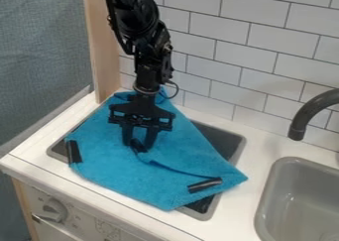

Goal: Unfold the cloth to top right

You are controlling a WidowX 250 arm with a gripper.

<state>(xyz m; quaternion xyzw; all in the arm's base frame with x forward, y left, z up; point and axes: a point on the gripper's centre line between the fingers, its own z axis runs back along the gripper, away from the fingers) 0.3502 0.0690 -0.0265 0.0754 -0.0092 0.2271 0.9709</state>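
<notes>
While blue cloth (106, 150) drapes over recessed basin (222, 140), jaws stand moderately parted at cloth's middle, hold unclear

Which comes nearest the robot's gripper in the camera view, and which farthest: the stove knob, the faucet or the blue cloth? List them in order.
Measured from the gripper:
1. Blue cloth, directly below it.
2. Stove knob, on the front panel, at the picture's lower left.
3. Faucet, at the picture's right, above the sink.
</notes>
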